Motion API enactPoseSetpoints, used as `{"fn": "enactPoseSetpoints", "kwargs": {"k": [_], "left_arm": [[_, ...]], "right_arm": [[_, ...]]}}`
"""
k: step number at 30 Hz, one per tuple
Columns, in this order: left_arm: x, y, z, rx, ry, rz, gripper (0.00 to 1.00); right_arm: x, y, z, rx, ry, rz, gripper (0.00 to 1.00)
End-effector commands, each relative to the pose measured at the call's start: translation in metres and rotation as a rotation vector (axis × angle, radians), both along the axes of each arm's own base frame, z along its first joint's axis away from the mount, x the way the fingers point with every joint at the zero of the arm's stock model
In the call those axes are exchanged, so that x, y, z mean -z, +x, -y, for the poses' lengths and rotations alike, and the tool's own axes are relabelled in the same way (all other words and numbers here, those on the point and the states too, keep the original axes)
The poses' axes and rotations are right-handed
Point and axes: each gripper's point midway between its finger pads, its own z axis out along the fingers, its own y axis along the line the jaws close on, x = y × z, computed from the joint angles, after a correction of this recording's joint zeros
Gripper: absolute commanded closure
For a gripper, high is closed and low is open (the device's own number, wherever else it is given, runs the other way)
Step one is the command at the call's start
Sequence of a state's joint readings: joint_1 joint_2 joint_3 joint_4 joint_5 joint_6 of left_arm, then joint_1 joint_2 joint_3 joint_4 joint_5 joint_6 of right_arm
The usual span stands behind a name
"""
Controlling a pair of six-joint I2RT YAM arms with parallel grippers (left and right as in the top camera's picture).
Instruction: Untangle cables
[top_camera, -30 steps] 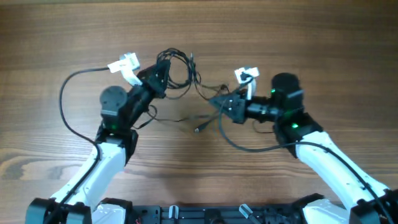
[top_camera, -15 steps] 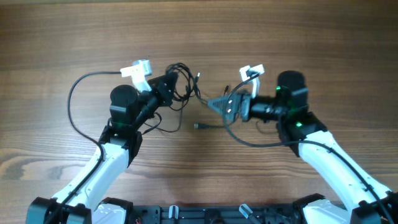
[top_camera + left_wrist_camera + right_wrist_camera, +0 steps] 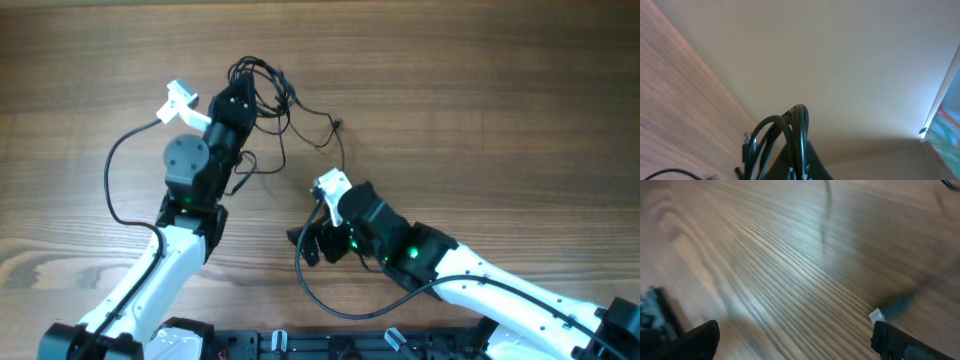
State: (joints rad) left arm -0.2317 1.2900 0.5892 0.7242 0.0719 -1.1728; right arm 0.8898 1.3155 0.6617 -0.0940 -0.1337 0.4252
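Nearest, we hold our right gripper (image 3: 792,337) with its jaws spread wide over the wooden table (image 3: 480,100), nothing between them. Farther out, our left gripper (image 3: 241,98) is clamped on the cables (image 3: 802,130); black loops bunch at its jaws, and 1 strand trails toward the right gripper.

Overhead straight down on the table (image 3: 500,80); right wrist view close, low-angled along the same wood; left wrist view sideways at a pale wall.
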Motion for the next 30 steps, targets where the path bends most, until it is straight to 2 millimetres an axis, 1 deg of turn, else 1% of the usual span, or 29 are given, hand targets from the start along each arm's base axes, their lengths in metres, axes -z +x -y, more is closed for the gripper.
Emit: {"fn": "enactPoseSetpoints", "kwargs": {"k": [1,2,3,4,5,6,7,8,9,10,11,12,13,14,15,16,17,19,20,22,25,27,28,29,30], "left_arm": [[-0.052,0.004,0.005,0.003,-0.028,0.028,0.96],[-0.057,0.006,0.01,0.012,-0.02,-0.006,0.96],[-0.062,0.007,0.015,0.021,-0.015,-0.025,0.96],[-0.072,0.007,0.02,0.03,-0.015,-0.025,0.96],[-0.081,0.006,0.025,0.039,-0.02,-0.009,0.96],[-0.088,0.006,0.027,0.04,-0.025,0.005,0.96],[-0.095,0.005,0.03,0.042,-0.029,0.019,0.96],[-0.101,0.004,0.033,0.049,-0.032,0.029,0.96],[-0.103,0.003,0.035,0.054,-0.034,0.034,0.96],[-0.104,0.003,0.035,0.055,-0.035,0.035,0.96],[-0.105,0.003,0.035,0.055,-0.051,0.031,0.96],[-0.105,0.003,0.035,0.056,-0.08,0.022,0.96],[-0.107,0.002,0.035,0.057,-0.083,0.025,0.96],[-0.109,0.001,0.034,0.057,-0.085,0.031,0.96],[-0.112,-0.001,0.034,0.057,-0.086,0.037,0.96],[-0.115,-0.003,0.033,0.057,-0.09,0.044,0.96],[-0.12,-0.006,0.032,0.057,-0.095,0.055,0.96],[-0.127,-0.01,0.03,0.058,-0.1,0.072,0.96],[-0.13,-0.012,0.03,0.059,-0.102,0.078,0.96],[-0.131,-0.013,0.029,0.059,-0.103,0.083,0.96],[-0.127,-0.013,0.03,0.058,-0.098,0.067,0.96],[-0.123,-0.012,0.03,0.058,-0.093,0.05,0.96],[-0.123,-0.012,0.03,0.058,-0.093,0.05,0.96],[-0.123,-0.012,0.03,0.058,-0.093,0.051,0.96],[-0.123,-0.012,0.03,0.058,-0.093,0.05,0.96]], "right_arm": [[-0.028,0.002,0.03,0.108,-0.018,0.062,0.0],[-0.047,0.003,0.045,0.152,-0.015,0.118,0.0],[-0.067,0.009,0.063,0.224,-0.011,0.193,0.0],[-0.082,0.012,0.075,0.274,0.004,0.249,0.0],[-0.089,0.011,0.079,0.283,0.031,0.272,0.0],[-0.083,0.009,0.077,0.269,0.04,0.264,0.0],[-0.071,0.005,0.071,0.231,0.042,0.245,0.0],[-0.059,-0.002,0.055,0.125,0.056,0.247,0.0],[-0.053,-0.007,0.038,0.024,0.092,0.271,0.0],[-0.05,-0.008,0.024,-0.035,0.134,0.301,0.0],[-0.044,0.002,0.013,-0.047,0.164,0.358,0.02],[-0.033,0.014,0.0,-0.045,0.177,0.399,0.03],[-0.029,0.021,-0.011,-0.054,0.205,0.418,0.04],[-0.024,0.029,-0.023,-0.069,0.234,0.463,0.09],[-0.02,0.036,-0.033,-0.077,0.259,0.516,0.1],[-0.015,0.044,-0.042,-0.081,0.287,0.569,0.14],[-0.004,0.054,-0.049,-0.06,0.296,0.592,0.18],[0.012,0.068,-0.061,-0.051,0.277,0.609,0.17],[0.017,0.074,-0.068,-0.056,0.267,0.61,0.17],[0.019,0.085,-0.083,-0.06,0.263,0.618,0.16],[0.024,0.102,-0.1,-0.113,0.166,0.647,0.16],[0.02,0.111,-0.109,-0.143,0.119,0.676,0.16],[0.016,0.118,-0.11,-0.142,0.102,0.699,0.2],[0.013,0.126,-0.106,-0.111,0.094,0.708,0.23],[0.012,0.133,-0.101,-0.091,0.086,0.71,0.32]]}}
